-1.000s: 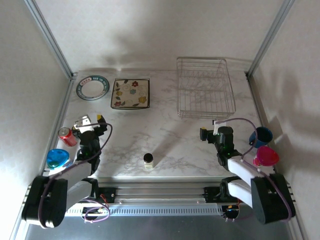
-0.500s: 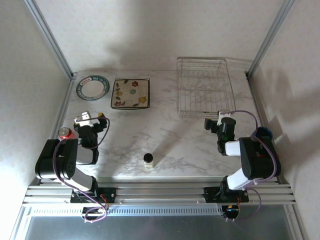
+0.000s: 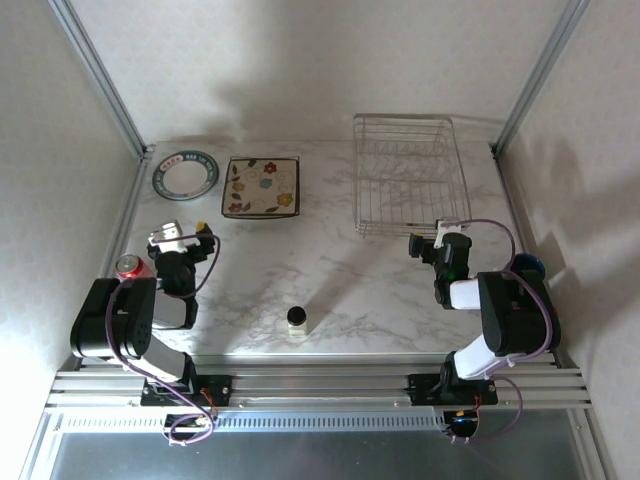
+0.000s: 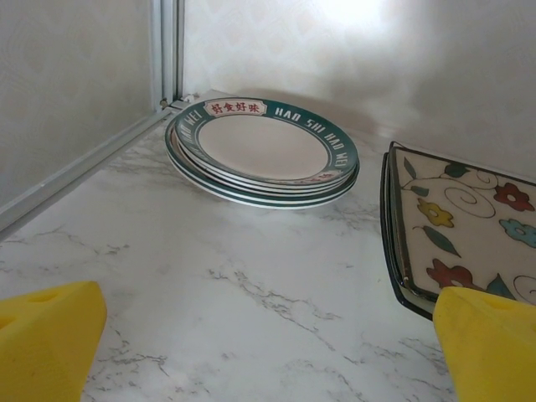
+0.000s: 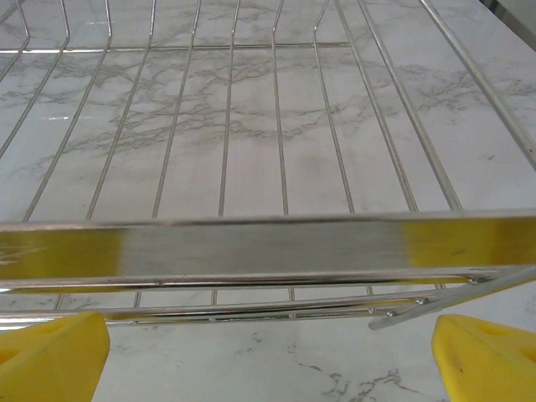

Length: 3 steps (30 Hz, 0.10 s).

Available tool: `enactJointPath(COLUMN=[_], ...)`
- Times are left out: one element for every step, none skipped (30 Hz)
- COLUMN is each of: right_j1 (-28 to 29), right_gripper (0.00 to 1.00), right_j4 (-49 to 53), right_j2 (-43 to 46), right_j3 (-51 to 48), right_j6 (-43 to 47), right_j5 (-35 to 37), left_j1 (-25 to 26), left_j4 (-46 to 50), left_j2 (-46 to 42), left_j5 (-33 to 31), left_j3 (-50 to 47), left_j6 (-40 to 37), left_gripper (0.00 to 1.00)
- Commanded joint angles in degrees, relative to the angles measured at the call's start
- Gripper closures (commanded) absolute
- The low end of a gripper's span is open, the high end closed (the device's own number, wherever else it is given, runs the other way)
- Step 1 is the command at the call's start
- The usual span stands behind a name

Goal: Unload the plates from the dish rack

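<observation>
Looking into the dish rack (image 3: 357, 180) at the far right of the worktop (image 3: 330, 270), I see bare wire with marble showing through it and no plate in any slot. The round green-rimmed plates (image 4: 261, 149) lie stacked flat in the far left corner, with the square flowered plates (image 3: 262, 186) just beside them on the right, not touching. The left gripper (image 4: 268, 339) faces those plates, fingers spread and empty. The right gripper (image 5: 268, 356) sits just short of the rack's near rim, equally wide and empty. To my eye the unloading is finished.
</observation>
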<state>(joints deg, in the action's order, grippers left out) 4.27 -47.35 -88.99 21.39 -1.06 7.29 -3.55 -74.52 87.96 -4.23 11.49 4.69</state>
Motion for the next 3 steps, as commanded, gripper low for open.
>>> enactJointPath(right_j1=[-0.1,-0.1,-0.1], right_gripper=[0.01,0.01,0.01], right_j4=[-1.4,-1.6,-1.6], right_j2=[0.4,0.4,0.4], right_j3=[1.0,0.9,0.9], right_j6=[-0.4,-0.4,-0.4], right_j5=[-0.4,-0.4,-0.4], left_j1=[0.5,0.6,0.6], left_j4=[-1.8,-1.8,-1.7], left_j2=[0.2,0.3,0.2], left_j5=[0.0,-0.1,0.1], left_j3=[0.5,0.5,0.6], left_j6=[-0.6,-0.6,-0.6], left_gripper=[0.0,0.0,0.0])
